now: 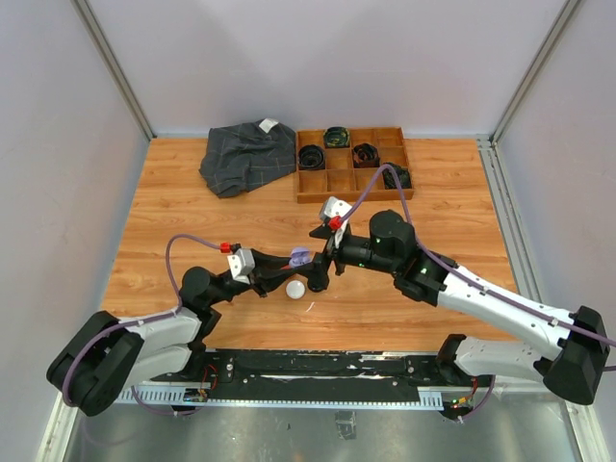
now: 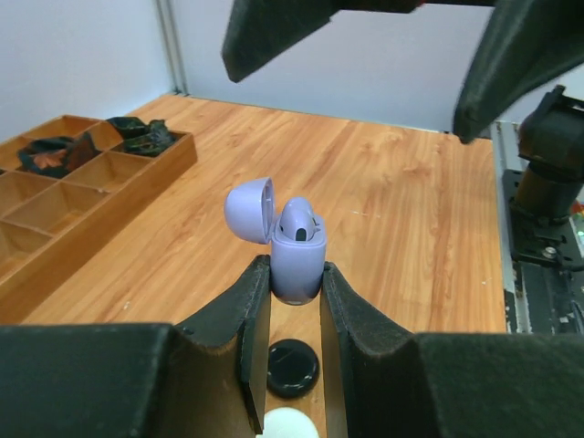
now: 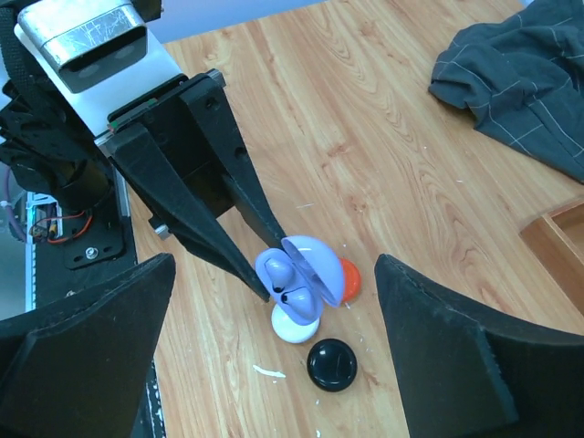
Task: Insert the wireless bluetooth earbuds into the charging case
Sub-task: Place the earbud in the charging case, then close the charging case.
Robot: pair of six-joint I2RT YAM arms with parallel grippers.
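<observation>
My left gripper (image 2: 297, 274) is shut on a purple charging case (image 2: 297, 260) and holds it upright above the table, lid (image 2: 249, 208) swung open. In the right wrist view two purple wireless bluetooth earbuds (image 3: 281, 271) sit side by side in the case (image 3: 297, 285). My right gripper (image 3: 276, 274) hangs just over the case, open, with nothing between its wide fingers (image 3: 447, 347). From above, the case (image 1: 299, 257) shows between the two grippers at mid-table.
Round pucks lie on the wood under the case: white (image 3: 294, 327), black (image 3: 331, 364) and orange-red (image 3: 349, 278). A wooden compartment tray (image 1: 351, 197) with coiled black belts stands at the back. A dark checked cloth (image 1: 248, 157) lies left of it.
</observation>
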